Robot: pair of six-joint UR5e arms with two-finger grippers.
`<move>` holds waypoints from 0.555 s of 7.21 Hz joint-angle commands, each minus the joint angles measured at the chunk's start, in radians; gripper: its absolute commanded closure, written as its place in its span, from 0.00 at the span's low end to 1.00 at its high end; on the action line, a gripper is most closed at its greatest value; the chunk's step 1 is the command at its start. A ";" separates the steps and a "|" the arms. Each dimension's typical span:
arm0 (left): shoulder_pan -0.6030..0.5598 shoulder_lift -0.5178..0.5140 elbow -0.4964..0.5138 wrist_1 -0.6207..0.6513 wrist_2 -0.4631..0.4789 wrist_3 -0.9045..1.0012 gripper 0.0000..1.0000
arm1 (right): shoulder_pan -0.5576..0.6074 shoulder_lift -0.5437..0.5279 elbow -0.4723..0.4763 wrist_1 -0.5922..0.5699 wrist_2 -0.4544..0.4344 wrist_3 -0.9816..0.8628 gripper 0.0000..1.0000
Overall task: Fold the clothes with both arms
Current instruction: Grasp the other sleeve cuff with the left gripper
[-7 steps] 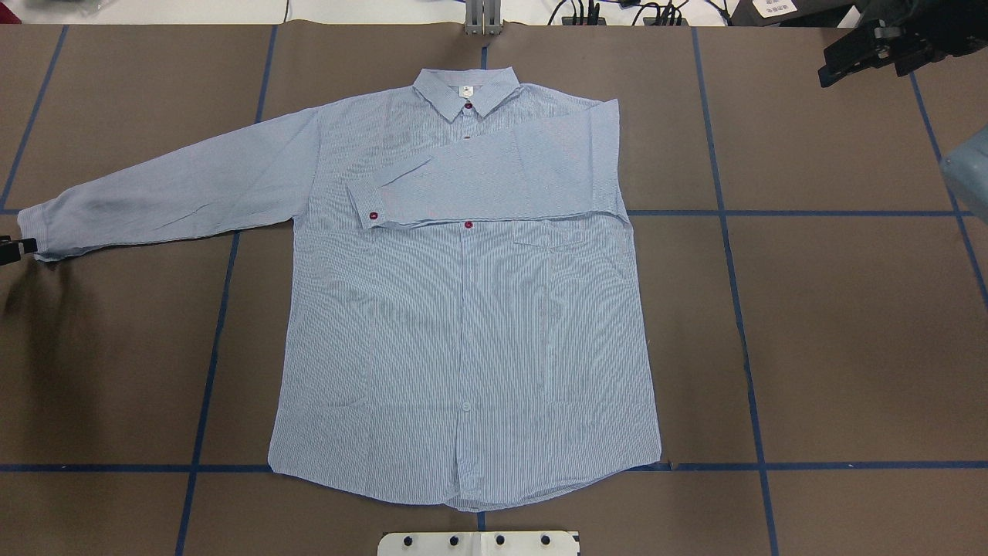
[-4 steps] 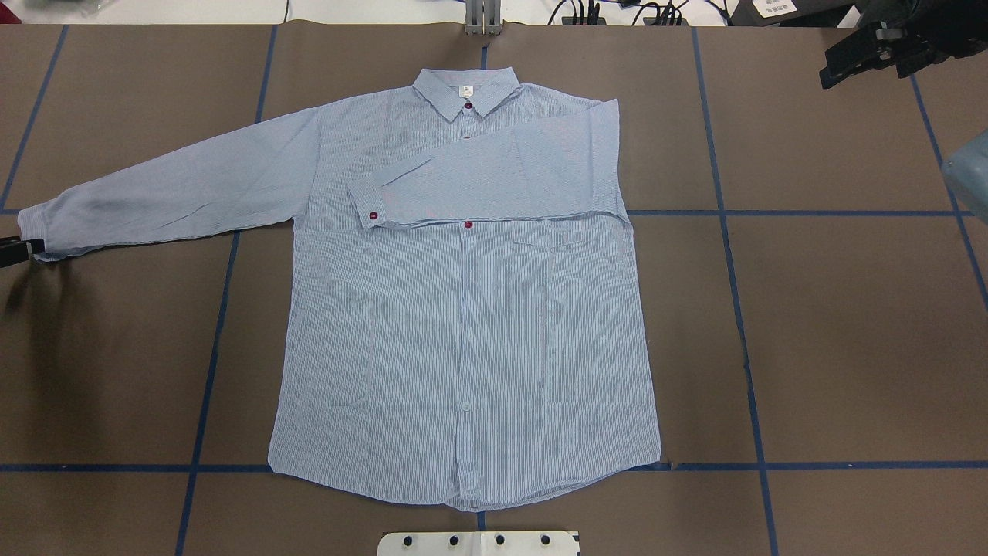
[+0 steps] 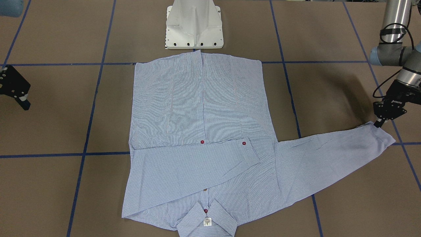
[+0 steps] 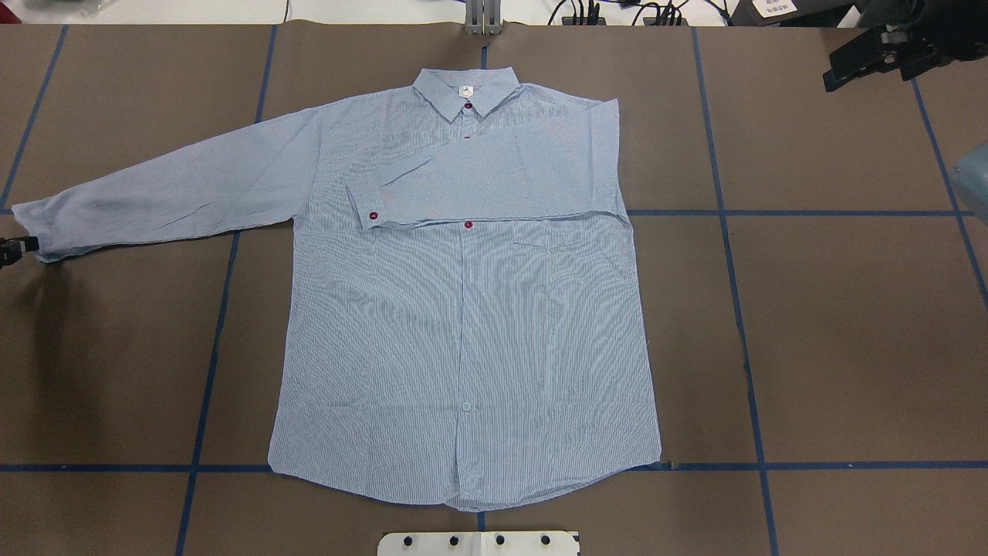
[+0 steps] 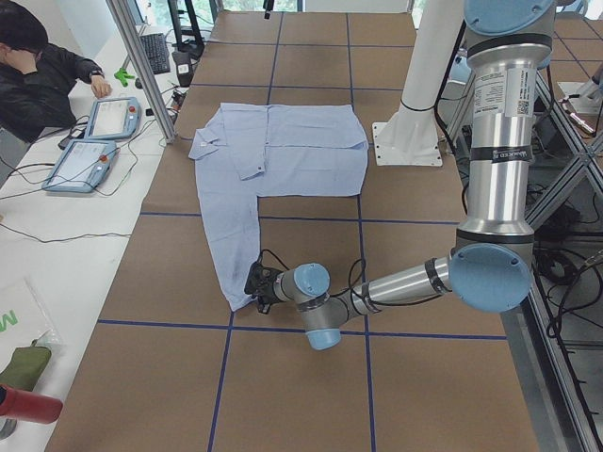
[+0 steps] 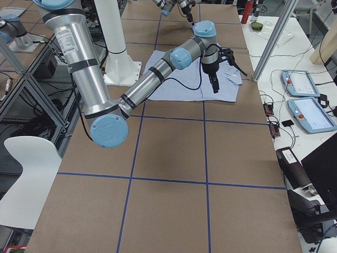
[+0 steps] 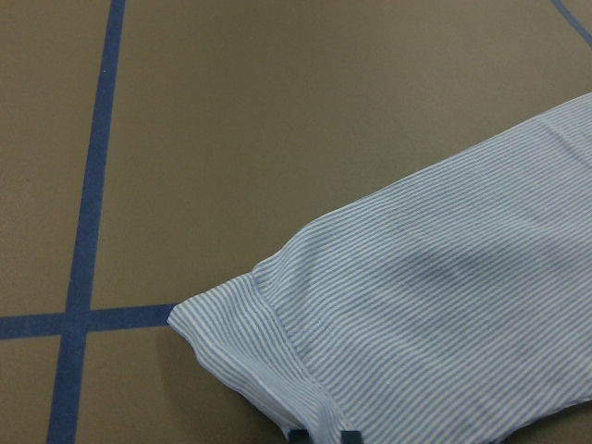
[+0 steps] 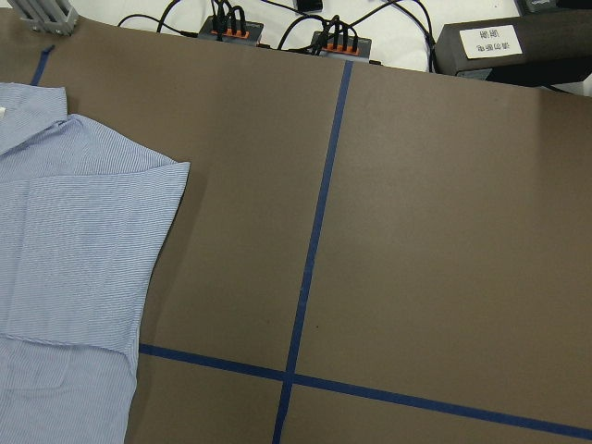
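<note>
The light blue striped shirt [image 4: 463, 324] lies flat and buttoned on the brown table, collar at the far side. One sleeve is folded across the chest [image 4: 478, 181]. The other sleeve [image 4: 162, 193] stretches out to the overhead view's left. My left gripper [image 4: 14, 249] is shut on that sleeve's cuff [image 7: 268, 342], low at the table; its fingertips [image 7: 298, 433] pinch the cuff's edge. It also shows in the front view [image 3: 378, 124]. My right gripper [image 4: 837, 76] hangs empty above the far right of the table, well clear of the shirt [image 3: 197, 105], and looks open.
The white pedestal base [image 3: 194, 26] stands at the shirt's hem. Blue tape lines [image 4: 725, 212] cross the table. Power strips and cables [image 8: 277, 37] and a black labelled box [image 8: 499, 46] line the far edge. An operator [image 5: 38, 56] with tablets sits beyond it.
The outstretched sleeve's cuff is now pinched in my left gripper. My right gripper has hardly moved.
</note>
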 commanded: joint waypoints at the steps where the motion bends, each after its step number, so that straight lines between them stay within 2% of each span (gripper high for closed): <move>1: -0.002 0.015 -0.122 0.001 -0.004 0.008 1.00 | -0.002 -0.001 0.003 0.000 0.000 0.012 0.00; 3: 0.011 -0.009 -0.238 0.012 -0.013 0.016 1.00 | -0.002 -0.002 0.001 0.002 0.000 0.012 0.00; 4: 0.036 -0.083 -0.249 0.071 -0.027 0.014 1.00 | -0.002 -0.001 0.001 0.002 0.000 0.012 0.00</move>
